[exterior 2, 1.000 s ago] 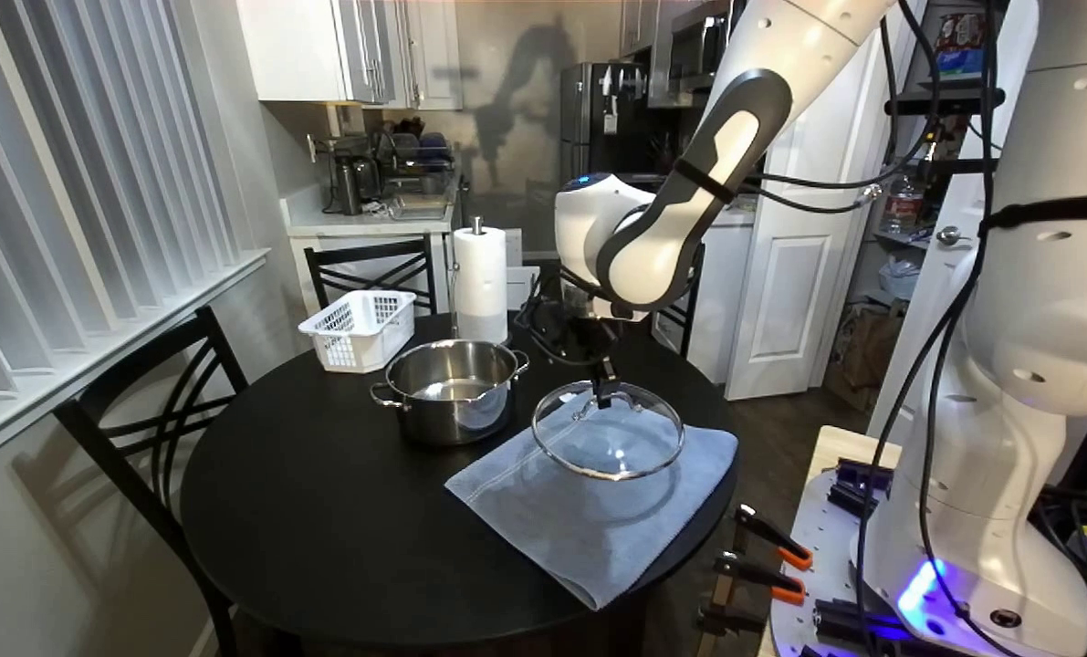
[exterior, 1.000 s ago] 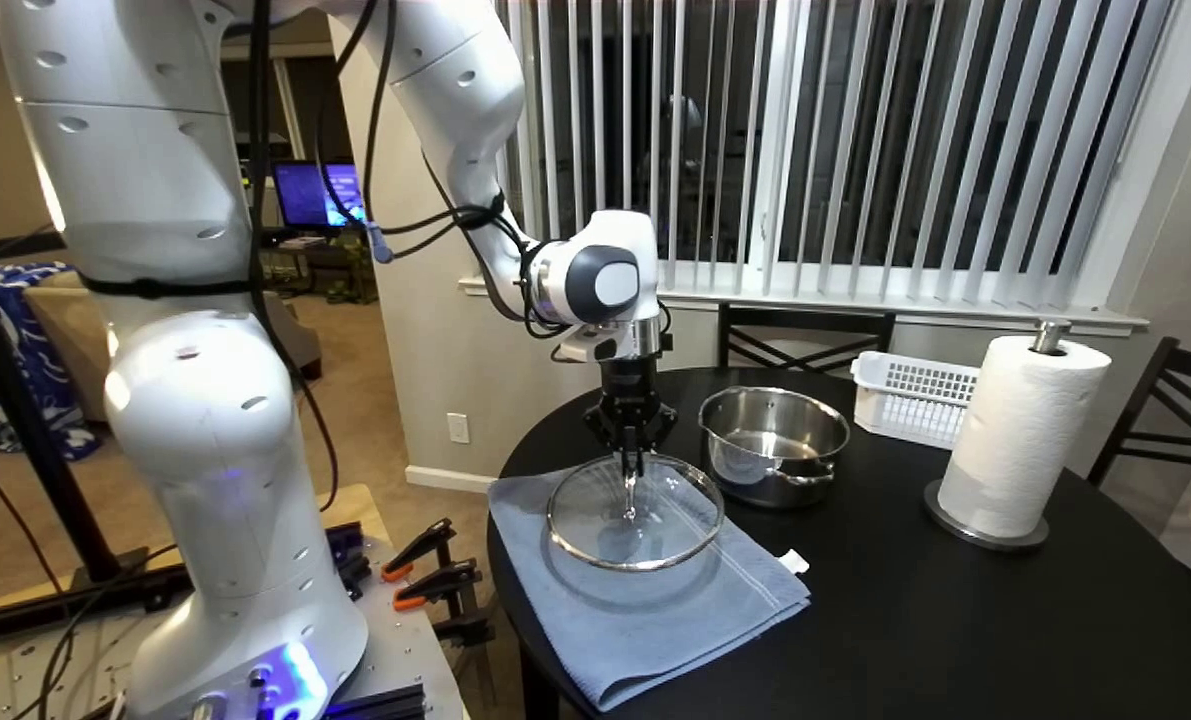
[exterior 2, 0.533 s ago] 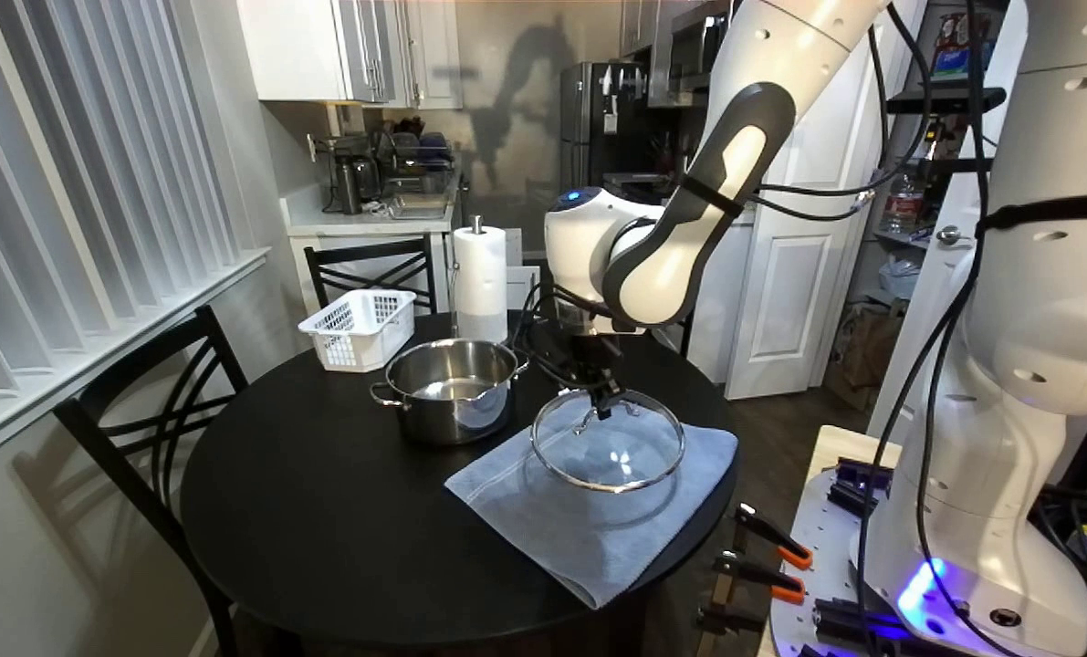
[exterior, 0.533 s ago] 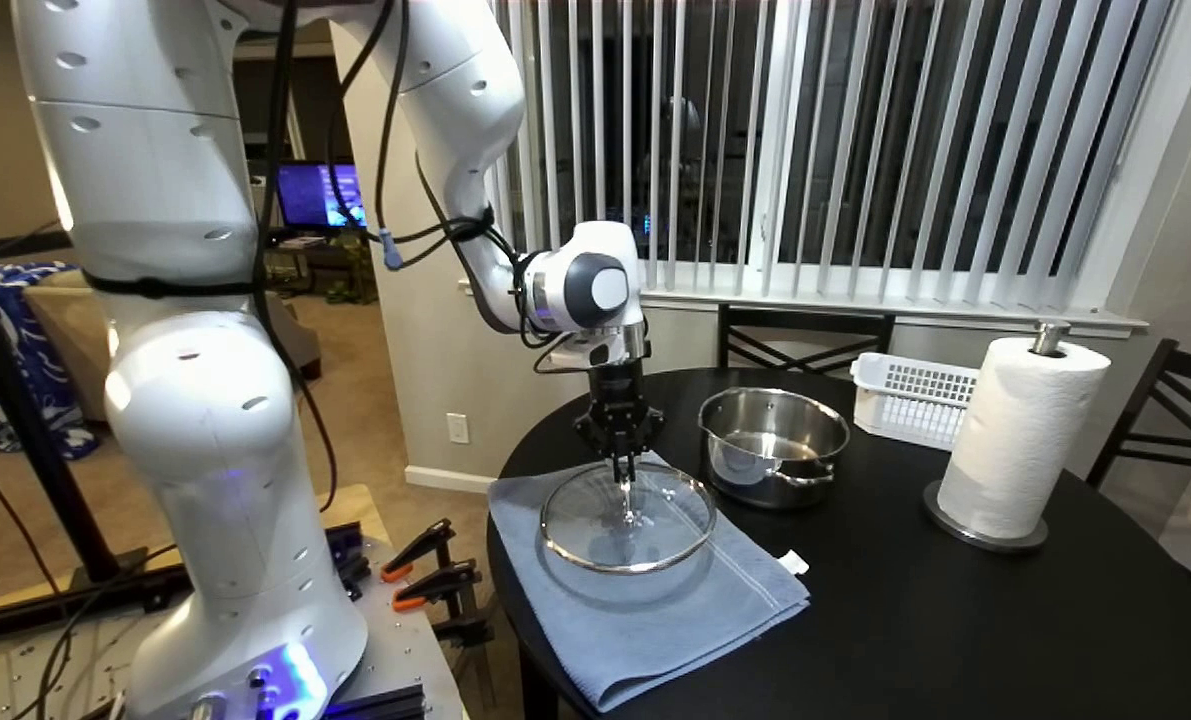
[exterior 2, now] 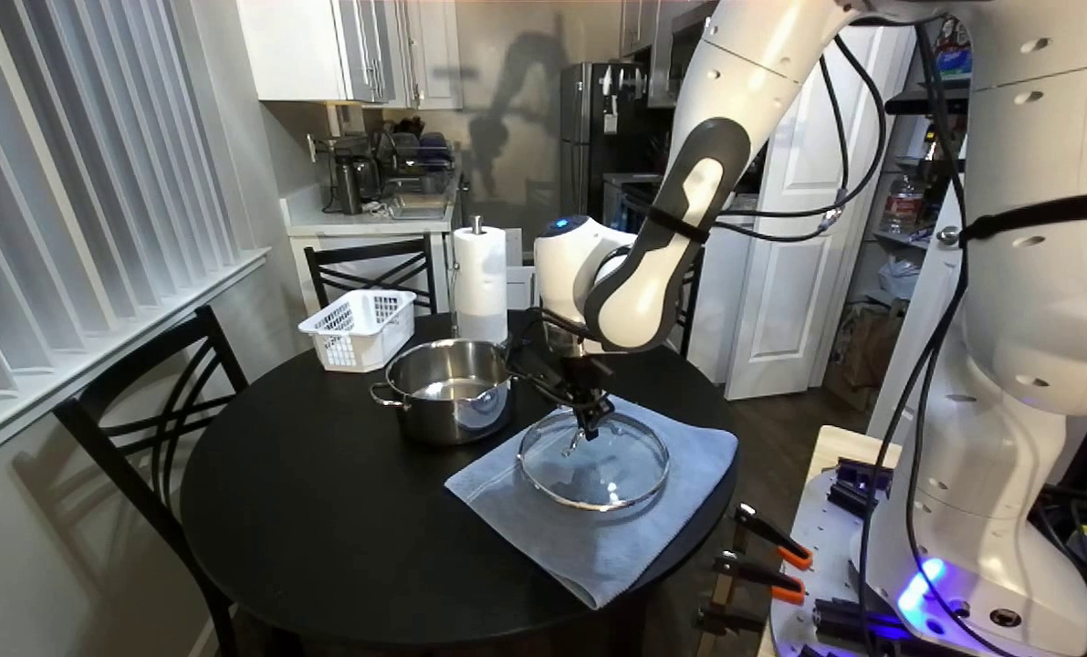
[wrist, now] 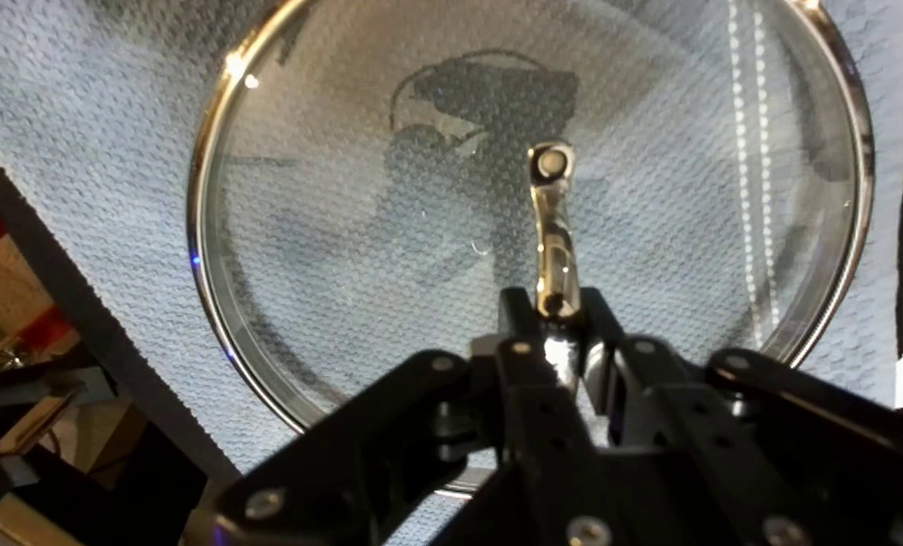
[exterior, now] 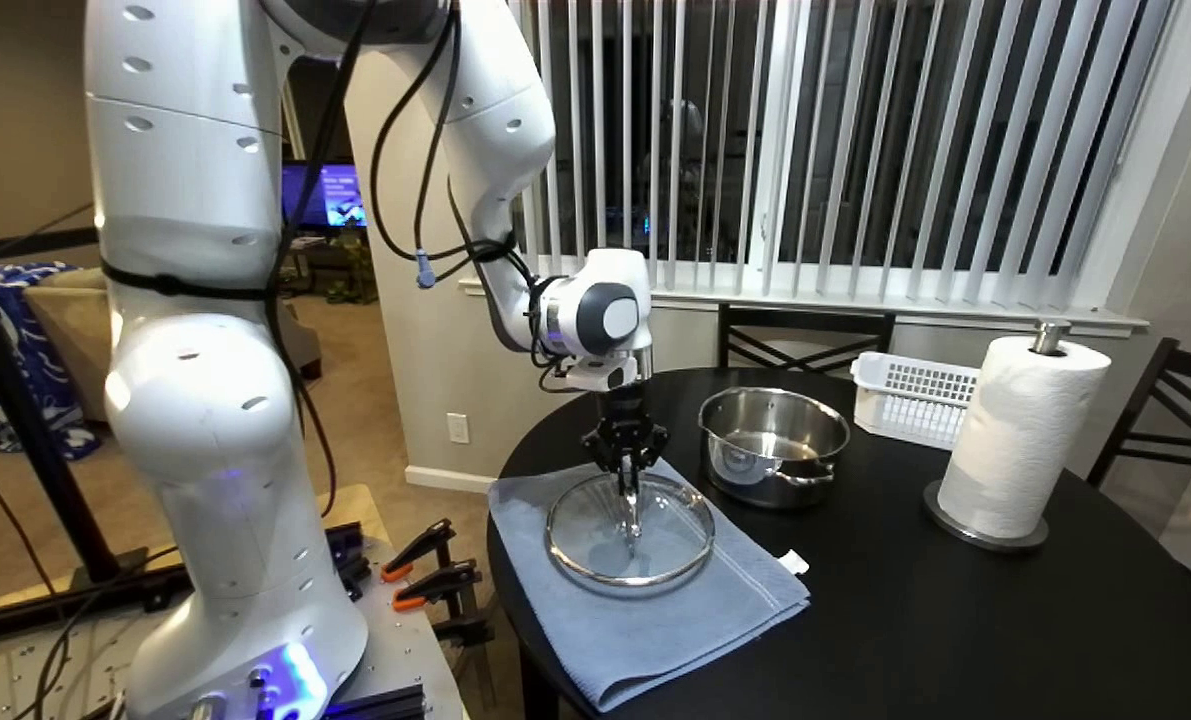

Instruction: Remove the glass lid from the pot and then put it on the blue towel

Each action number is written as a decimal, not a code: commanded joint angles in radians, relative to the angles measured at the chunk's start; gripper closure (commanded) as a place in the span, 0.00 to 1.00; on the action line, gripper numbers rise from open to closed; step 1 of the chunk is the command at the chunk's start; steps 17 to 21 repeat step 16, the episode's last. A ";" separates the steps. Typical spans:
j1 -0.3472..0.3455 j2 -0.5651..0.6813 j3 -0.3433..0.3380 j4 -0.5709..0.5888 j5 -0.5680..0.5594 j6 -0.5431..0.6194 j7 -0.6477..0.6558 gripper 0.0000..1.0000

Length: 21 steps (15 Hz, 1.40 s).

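The glass lid shows in both exterior views [exterior: 595, 550] [exterior 2: 611, 474] and in the wrist view [wrist: 390, 303]. It lies low over the blue towel [exterior: 695, 640] [exterior 2: 589, 561], roughly level; I cannot tell whether its rim touches the cloth. My gripper [exterior: 629, 482] [exterior 2: 592, 424] points down at the lid's middle. In the wrist view my gripper [wrist: 557, 311] is shut on the lid's shiny metal handle, one finger on each side. The silver pot [exterior: 770, 485] [exterior 2: 443, 415] stands uncovered beside the towel, on the black table.
A white slatted basket [exterior: 910, 405] [exterior 2: 360, 338] and a paper towel roll [exterior: 1020, 440] [exterior 2: 481, 283] stand beyond the pot. Dark chairs [exterior: 805, 325] [exterior 2: 151, 447] surround the round table [exterior 2: 324, 529]. Black-and-orange clamps [exterior: 435, 575] [exterior 2: 762, 557] sit at the robot's base.
My gripper has come down with the lid in its hold, so the lid is closer to the towel. The lid has also shifted slightly. The pot and towel have not moved.
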 commanded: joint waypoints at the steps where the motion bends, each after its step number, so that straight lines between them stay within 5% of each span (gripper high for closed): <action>1: 0.011 0.029 -0.009 0.046 0.075 0.001 -0.092 0.52; 7: 0.029 0.033 -0.036 0.071 0.096 -0.002 -0.081 0.13; 8: 0.030 0.033 -0.038 0.073 0.096 -0.002 -0.080 0.33; 11: 0.037 0.033 -0.047 0.073 0.095 -0.002 -0.079 0.14; 21: 0.038 0.034 -0.048 0.073 0.094 -0.002 -0.079 0.13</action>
